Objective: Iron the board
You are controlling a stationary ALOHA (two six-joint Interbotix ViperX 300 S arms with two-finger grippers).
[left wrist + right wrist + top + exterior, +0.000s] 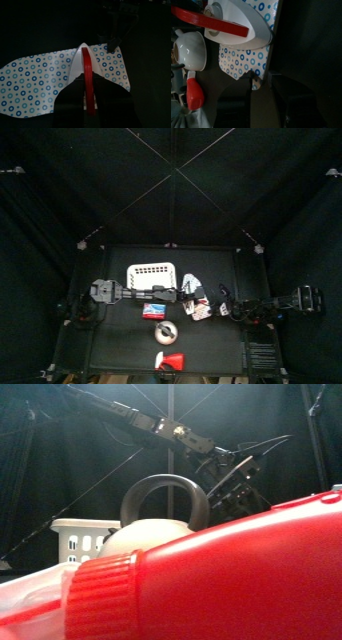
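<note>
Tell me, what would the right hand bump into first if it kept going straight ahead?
Probably the near edge of the dotted ironing board, which lies right in front of the right hand. The white iron with the red handle sits farther along on it. Depth is hard to judge here.

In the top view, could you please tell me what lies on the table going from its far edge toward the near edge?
White basket → iron on the dotted board → white kettle with a round handle → red and white bottle.
</note>
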